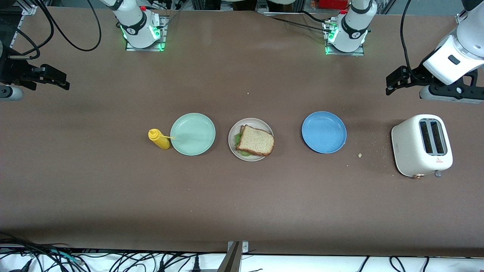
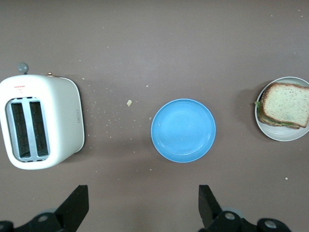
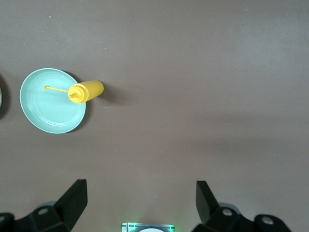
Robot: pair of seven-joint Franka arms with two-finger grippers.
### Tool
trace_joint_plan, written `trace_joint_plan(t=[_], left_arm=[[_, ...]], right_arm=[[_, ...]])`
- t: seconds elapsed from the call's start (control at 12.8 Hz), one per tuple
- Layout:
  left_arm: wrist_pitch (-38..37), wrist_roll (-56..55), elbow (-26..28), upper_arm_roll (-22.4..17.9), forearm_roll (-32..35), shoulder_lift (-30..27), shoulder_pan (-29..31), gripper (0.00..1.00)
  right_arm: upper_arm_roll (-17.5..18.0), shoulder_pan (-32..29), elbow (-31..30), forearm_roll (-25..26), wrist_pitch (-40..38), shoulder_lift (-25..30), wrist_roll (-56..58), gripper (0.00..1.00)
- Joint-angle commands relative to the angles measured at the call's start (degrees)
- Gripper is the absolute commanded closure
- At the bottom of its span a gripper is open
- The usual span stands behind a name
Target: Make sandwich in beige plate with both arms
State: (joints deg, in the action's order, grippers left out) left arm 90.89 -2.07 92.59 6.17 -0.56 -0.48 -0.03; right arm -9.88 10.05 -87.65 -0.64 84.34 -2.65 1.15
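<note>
The sandwich [image 1: 254, 141] lies in the beige plate [image 1: 231, 142] at the middle of the table: a brown-crusted bread slice on top, green lettuce showing at its edge. In the left wrist view the sandwich [image 2: 285, 104] and the beige plate [image 2: 280, 136] sit at the frame's edge. My left gripper [image 1: 390, 84] hangs open and holds nothing, over bare table at the left arm's end; between its fingers [image 2: 143, 193] there is only tabletop. My right gripper [image 1: 62, 80] hangs open over bare table at the right arm's end, with nothing in it [image 3: 141, 191].
A mint-green plate [image 1: 193, 134] with a yellow squeeze bottle [image 1: 159, 139] beside it lies toward the right arm's end. A blue plate [image 1: 324, 132] and a white toaster [image 1: 422, 145] stand toward the left arm's end. Crumbs [image 1: 359, 155] lie between them.
</note>
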Motion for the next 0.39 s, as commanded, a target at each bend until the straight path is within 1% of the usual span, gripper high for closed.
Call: trace_joint_plan(t=[0.0, 0.08, 0.16, 0.31], left_arm=[[-1.7, 0.0, -0.4, -0.8, 3.2, -0.7, 0.1, 0.0], [-1.9, 0.2, -0.5, -0.9, 3.8, -0.6, 0.5, 0.0], [-1.9, 0.2, -0.6, -0.8, 3.2, -0.6, 1.8, 0.0], [-1.9, 0.2, -0.5, -0.8, 1.4, -0.5, 2.0, 0.0]], right_arm=[[0.1, 0.6, 1.3, 0.9, -0.7, -0.4, -0.1, 0.0], [0.1, 0.7, 1.3, 0.9, -0.7, -0.4, -0.1, 0.0], [0.1, 0.7, 1.3, 0.9, -0.7, -0.4, -0.1, 0.0], [0.1, 0.7, 1.3, 0.9, -0.7, -0.3, -0.1, 0.0]])
